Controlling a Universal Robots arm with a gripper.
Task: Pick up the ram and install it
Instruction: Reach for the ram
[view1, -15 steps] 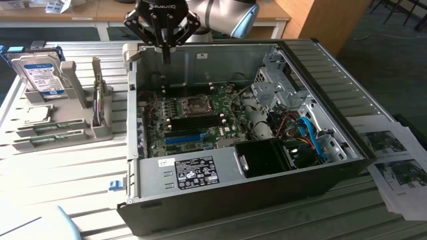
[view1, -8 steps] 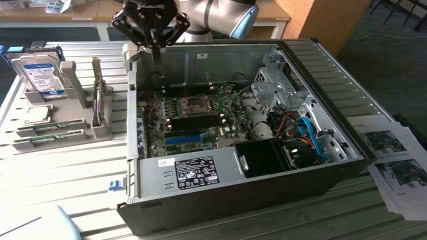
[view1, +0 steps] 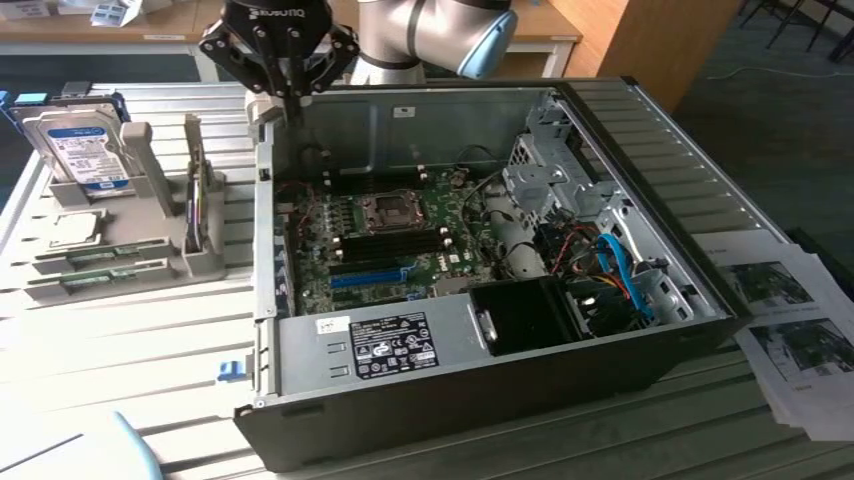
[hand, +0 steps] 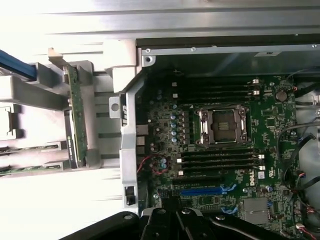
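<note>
The ram (view1: 198, 212) is a thin green stick standing on edge in a grey rack (view1: 158, 262), to the exterior view's left of the open computer case (view1: 641, 190). In the wrist view the ram (hand: 76, 117) stands in the rack at the lower left. My gripper (view1: 284, 98) hangs above the case's back left corner, higher than the ram and to its right in the exterior view. Its fingers are shut with nothing between them. The motherboard (view1: 380, 245) lies inside the case, with dark memory slots (hand: 220, 161) beside the processor socket (hand: 222, 125). My gripper (hand: 175, 220) shows as a black mass.
A silver hard drive (view1: 80, 145) stands at the rack's back, and green ram sticks stand on edge in its front slots. A long blue slot (hand: 200, 191), a black fan shroud (view1: 527, 315) and cables (view1: 621, 265) crowd the case. Printed papers (view1: 787, 320) lie at the exterior view's right.
</note>
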